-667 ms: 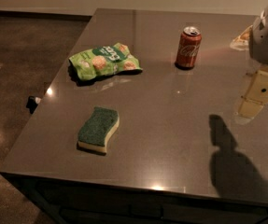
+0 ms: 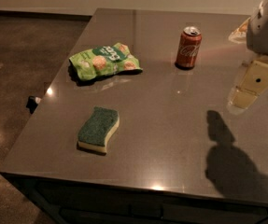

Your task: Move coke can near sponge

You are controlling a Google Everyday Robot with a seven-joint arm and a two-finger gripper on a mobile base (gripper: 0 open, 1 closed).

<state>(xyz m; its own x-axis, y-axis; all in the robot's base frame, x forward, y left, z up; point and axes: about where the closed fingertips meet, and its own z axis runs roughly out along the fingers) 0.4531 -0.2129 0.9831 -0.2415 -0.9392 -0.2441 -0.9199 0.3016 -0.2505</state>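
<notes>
Your sponge [image 2: 98, 129] is sitting front-left on the surface [image 2: 171, 139], with a green snack bag [image 2: 104, 60] lying behind it. The coke can [image 2: 188, 47] is standing upright, well apart from the sponge, toward the back. The hand [image 2: 248, 88] is hovering far right, and it's wide open.

We count one coke can [image 2: 188, 47], one sponge [image 2: 98, 129], one snack bag [image 2: 106, 59], and one gripper [image 2: 251, 84] at far right.

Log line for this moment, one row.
gripper: right edge, above table, apart from can | can: upright, not held | sponge: front left, far from can
</notes>
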